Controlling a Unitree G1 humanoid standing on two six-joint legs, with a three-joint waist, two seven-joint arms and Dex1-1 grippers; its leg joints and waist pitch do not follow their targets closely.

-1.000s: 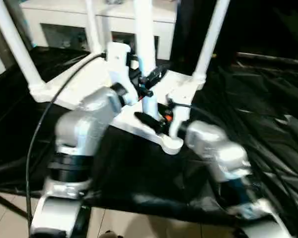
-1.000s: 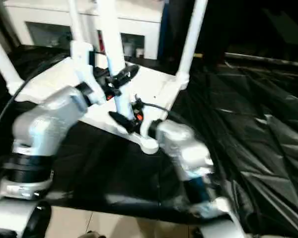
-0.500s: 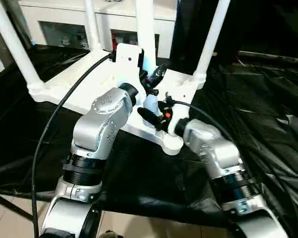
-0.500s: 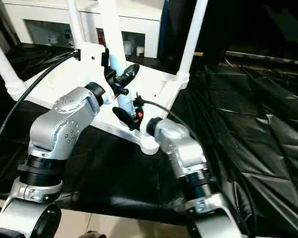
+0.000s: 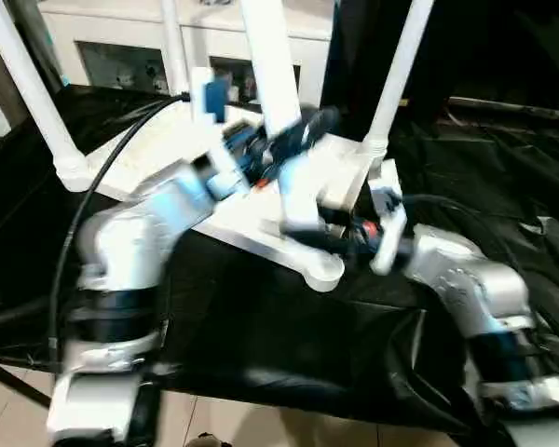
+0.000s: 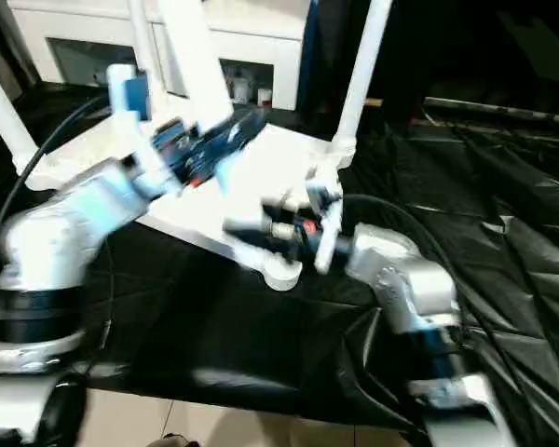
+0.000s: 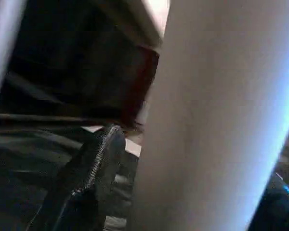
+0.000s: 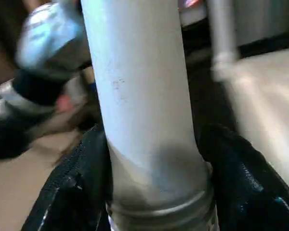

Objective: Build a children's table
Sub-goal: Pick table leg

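Observation:
The children's table lies upside down: its white tabletop [image 5: 247, 219] rests on black sheeting, with three white legs [image 5: 28, 84] standing in corner sockets. A fourth leg [image 5: 265, 56] rises over the near corner socket [image 5: 321, 270], leaning slightly; whether it is seated I cannot tell. My left gripper [image 5: 293, 140] reaches around this leg partway up, and in the left wrist view one finger [image 7: 86, 183] stands a little off the leg [image 7: 207, 120]. My right gripper [image 5: 307, 237] is shut on the same leg near its foot, with fingers [image 8: 82, 187] pressed to both sides of it [image 8: 139, 96].
A white glass-doored cabinet [image 5: 121, 47] stands behind the work. Creased black sheeting [image 5: 261, 335] covers the surface and spreads far to the right. A black cable [image 5: 74, 251] loops along my left arm. Pale floor tiles [image 5: 9, 410] show at the near edge.
My left forearm has swung up and to the left and its fingers have spread. My right forearm has swung out to the right with the wrist turned. The near leg leans slightly more.

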